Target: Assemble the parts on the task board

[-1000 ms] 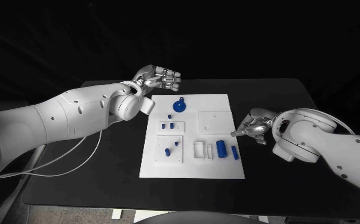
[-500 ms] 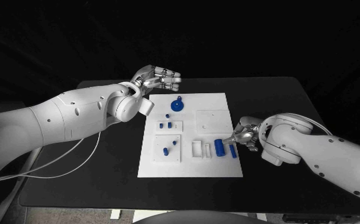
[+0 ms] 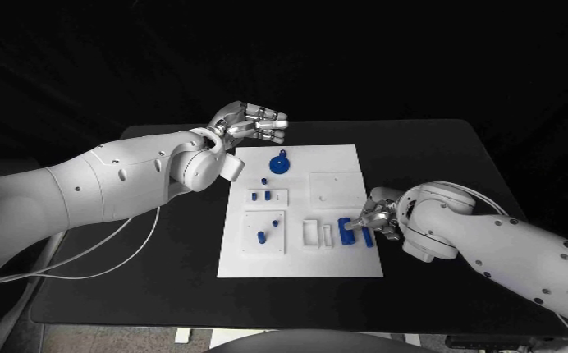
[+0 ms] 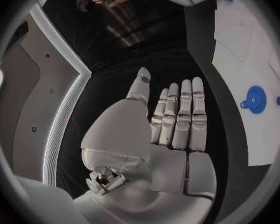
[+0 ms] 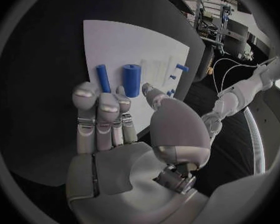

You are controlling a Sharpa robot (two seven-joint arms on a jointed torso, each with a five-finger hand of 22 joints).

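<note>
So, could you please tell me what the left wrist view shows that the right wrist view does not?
Left wrist view alone: the left hand, open with fingers straight, and the round blue part with a tab. Right wrist view alone: the thin blue rod lying beside the thick blue cylinder, near the right hand. Both share the white task board on the black table.

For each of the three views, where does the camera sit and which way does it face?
Head view: on the robot's head, looking down at the task board; both arms show.
Left wrist view: behind the left robot hand, beside the board's round blue part.
Right wrist view: behind the right robot hand, facing two blue cylinders.
Shared: the board.
</note>
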